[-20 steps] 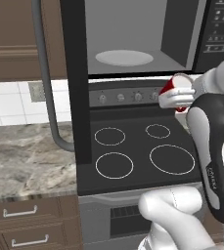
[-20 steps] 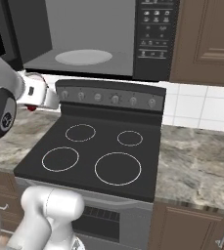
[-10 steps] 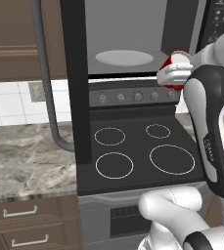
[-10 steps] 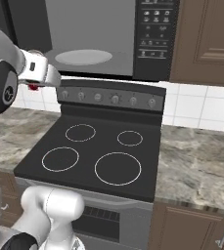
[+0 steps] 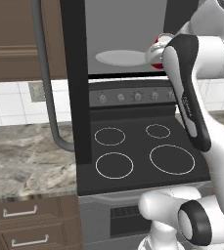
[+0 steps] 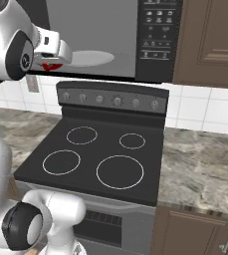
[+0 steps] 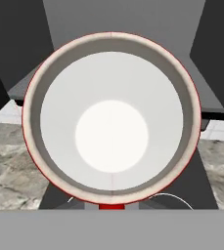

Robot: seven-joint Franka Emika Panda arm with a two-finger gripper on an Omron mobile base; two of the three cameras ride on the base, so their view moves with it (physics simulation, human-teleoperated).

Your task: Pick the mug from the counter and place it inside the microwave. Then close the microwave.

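Gripper (image 5: 157, 51) clenched on the mug (image 7: 111, 117), jaws nearly together, presumably pinching the rim; finger contact itself is hidden. Mug held in the air at the mouth of the microwave (image 6: 135, 40), above the rear of the stove (image 6: 93, 154), well off the counter (image 5: 25, 156). In the left base view only slivers of red show beside the wrist; in the right base view a red patch (image 6: 51, 65) shows under the hand. Mug interior white, nothing visible inside it. Microwave door (image 5: 74, 78) stands open; cavity holds the white turntable plate (image 5: 121, 57), bare. Mug not yet on the plate
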